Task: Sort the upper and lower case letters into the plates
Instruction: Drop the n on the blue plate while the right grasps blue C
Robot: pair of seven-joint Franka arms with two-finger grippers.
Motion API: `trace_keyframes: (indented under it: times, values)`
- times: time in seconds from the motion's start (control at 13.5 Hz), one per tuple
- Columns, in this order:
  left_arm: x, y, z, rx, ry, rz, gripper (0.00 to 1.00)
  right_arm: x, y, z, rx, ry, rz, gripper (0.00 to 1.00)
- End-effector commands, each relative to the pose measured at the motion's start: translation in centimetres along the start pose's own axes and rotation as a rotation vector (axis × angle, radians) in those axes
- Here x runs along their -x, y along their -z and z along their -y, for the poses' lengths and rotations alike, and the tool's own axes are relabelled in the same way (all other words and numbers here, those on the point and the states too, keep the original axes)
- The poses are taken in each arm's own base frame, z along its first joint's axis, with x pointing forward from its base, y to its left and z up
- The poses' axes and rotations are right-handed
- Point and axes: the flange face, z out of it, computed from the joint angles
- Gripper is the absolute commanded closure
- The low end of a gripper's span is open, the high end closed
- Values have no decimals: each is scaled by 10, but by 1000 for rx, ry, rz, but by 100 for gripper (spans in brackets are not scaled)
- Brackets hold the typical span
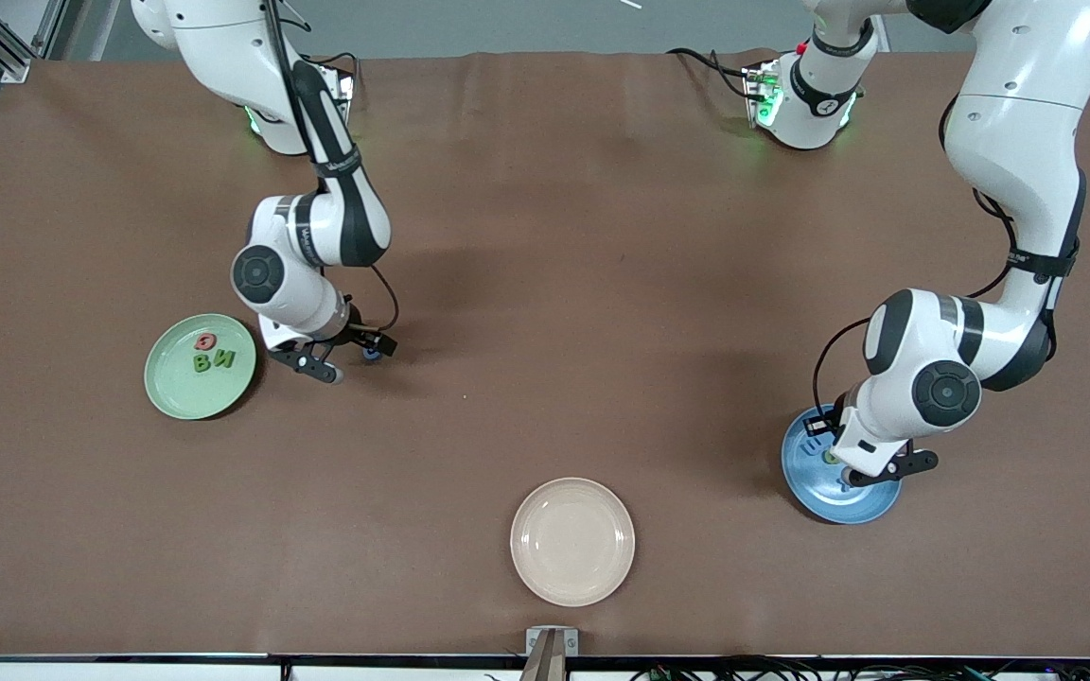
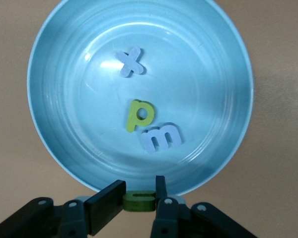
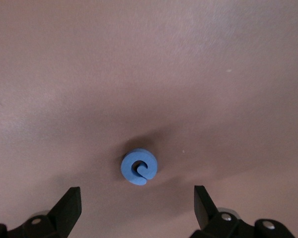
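Bare tabletop (image 3: 149, 59) surrounds the blue letter (image 3: 139, 167), nothing crowding it.

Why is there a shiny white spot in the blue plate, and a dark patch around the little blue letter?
In the left wrist view, the blue plate is glossy, so overhead light glares beside the x. In the right wrist view, the blue letter on the table lies in a soft shadow, probably from the open right gripper above it.

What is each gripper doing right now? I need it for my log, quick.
Left gripper: opening around a green letter, over the blue plate.
Right gripper: open, holding nothing, over a blue letter on the table.
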Motion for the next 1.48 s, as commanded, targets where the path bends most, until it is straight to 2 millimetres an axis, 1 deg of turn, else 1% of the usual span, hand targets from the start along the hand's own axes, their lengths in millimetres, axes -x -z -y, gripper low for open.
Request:
trace_keyframes:
  times: [0.0,0.07,0.15,0.22,0.3,0.37,0.45,0.52,0.59,0.74,0.96,1.11,1.19,1.26,1.41]
  values:
    - [-1,11,0,5,-18,-26,25,8,-13,1,7,-35,-23,0]
    - [-7,21,-3,15,-29,-48,25,6,-17,-1,16,-35,-28,0]
    - [-11,26,-5,21,-36,-61,25,5,-20,-2,19,-35,-35,0]
    - [-15,26,-5,24,-36,-65,24,3,-23,-4,26,-40,-38,0]
    - [-17,31,-5,28,-38,-74,21,2,-23,-4,27,-40,-39,0]
    - [-17,36,-5,29,-46,-82,4,0,-23,-6,27,-44,-39,0]
    - [-18,43,-2,30,-63,-91,0,-1,-23,-6,27,-47,-40,2]
    - [-17,59,0,34,-88,-106,0,-2,-23,-6,27,-47,-41,8]
    - [-16,78,1,38,-109,-127,0,-3,-24,-6,29,-47,-43,17]
    - [-11,116,5,35,-119,-159,0,-2,-25,-5,29,-44,-43,38]
    - [-1,167,14,26,-108,-199,0,-3,-27,-5,33,-46,-44,57]
    - [9,203,27,13,-106,-220,0,-4,-27,-4,31,-44,-52,70]
    - [19,221,34,-5,-118,-205,0,-4,-27,-4,31,-44,-52,76]
    - [28,248,40,-14,-120,-219,0,-4,-27,-5,31,-46,-53,81]
    - [49,303,51,-40,-144,-201,0,-5,-26,-5,34,-46,-45,85]
